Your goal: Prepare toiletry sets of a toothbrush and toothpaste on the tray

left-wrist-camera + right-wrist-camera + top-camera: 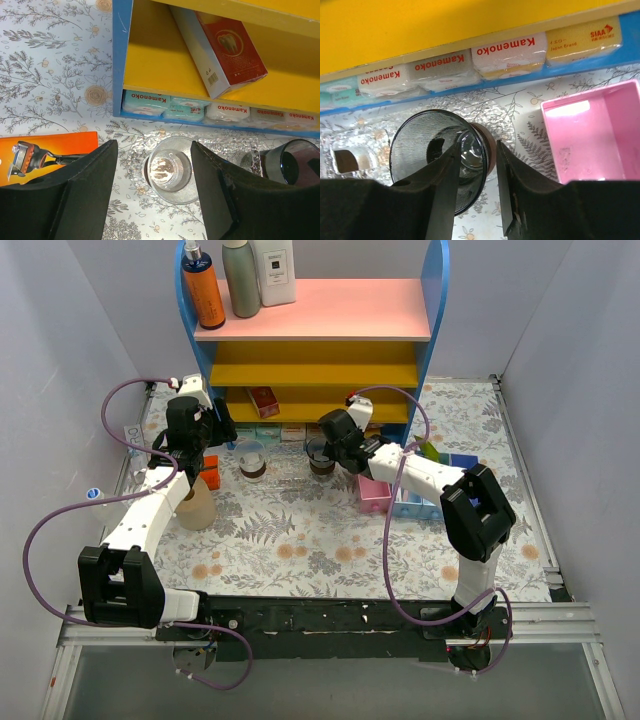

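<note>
Two round cups stand on the clear tray [131,150] in front of the shelf: a clear one [170,170] on the left and a dark see-through one [435,155] on the right. My right gripper [477,150] is open and straddles the dark cup's right wall, one finger over its mouth and one outside, with gaps on both sides. My left gripper [152,150] hangs open above and to the left of the clear cup [252,460], touching nothing. A lime-green toothpaste tube [428,451] shows by the blue bin. The toothbrush is out of view.
A pink bin [590,135] and a blue bin [425,502] sit right of the cups. An orange razor box [45,150] and a tan jar [195,505] lie at the left. The blue-sided shelf [320,350] holds sponge packs [507,55], a red box [230,50] and bottles.
</note>
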Tool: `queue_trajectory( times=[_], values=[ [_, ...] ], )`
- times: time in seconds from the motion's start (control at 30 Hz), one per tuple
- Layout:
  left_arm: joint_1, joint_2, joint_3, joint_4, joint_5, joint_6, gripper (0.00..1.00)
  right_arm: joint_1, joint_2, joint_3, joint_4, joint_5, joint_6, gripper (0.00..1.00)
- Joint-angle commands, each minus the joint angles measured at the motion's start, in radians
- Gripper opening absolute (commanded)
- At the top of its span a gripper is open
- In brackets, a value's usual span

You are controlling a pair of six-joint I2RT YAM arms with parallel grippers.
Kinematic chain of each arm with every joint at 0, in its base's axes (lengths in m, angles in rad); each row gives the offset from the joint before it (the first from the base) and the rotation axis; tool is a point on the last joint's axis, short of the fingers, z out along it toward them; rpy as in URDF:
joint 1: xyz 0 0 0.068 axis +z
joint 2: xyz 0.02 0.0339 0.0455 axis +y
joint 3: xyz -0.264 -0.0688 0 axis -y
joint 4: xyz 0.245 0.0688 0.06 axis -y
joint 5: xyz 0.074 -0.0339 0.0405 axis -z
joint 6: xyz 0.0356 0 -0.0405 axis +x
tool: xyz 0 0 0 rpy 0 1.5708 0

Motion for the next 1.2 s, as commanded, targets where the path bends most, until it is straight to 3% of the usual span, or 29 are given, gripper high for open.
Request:
queue_trajectory(
  times=[0.0,0.1,0.37,0.63,1.17],
  values=[
    [-0.001,-0.032,-0.01,0.005,0.0,0.005,0.6,0.002,-0.046,0.061,0.037,0.029,-0.179,0.41],
    [-0.001,-0.033,-0.01,0.005,-0.006,0.008,0.6,-0.013,-0.052,0.088,0.029,-0.008,-0.306,0.41],
    [-0.002,-0.025,-0.008,0.002,-0.017,0.014,0.6,-0.115,-0.014,0.203,-0.091,-0.46,-0.488,0.41],
    [-0.001,-0.013,-0.007,0.002,-0.014,0.014,0.6,-0.148,0.007,0.238,-0.154,-0.546,-0.58,0.39],
    [-0.001,0.001,-0.005,-0.003,-0.009,0.012,0.6,-0.15,0.078,0.288,-0.235,-0.52,-0.641,0.35]
  ],
)
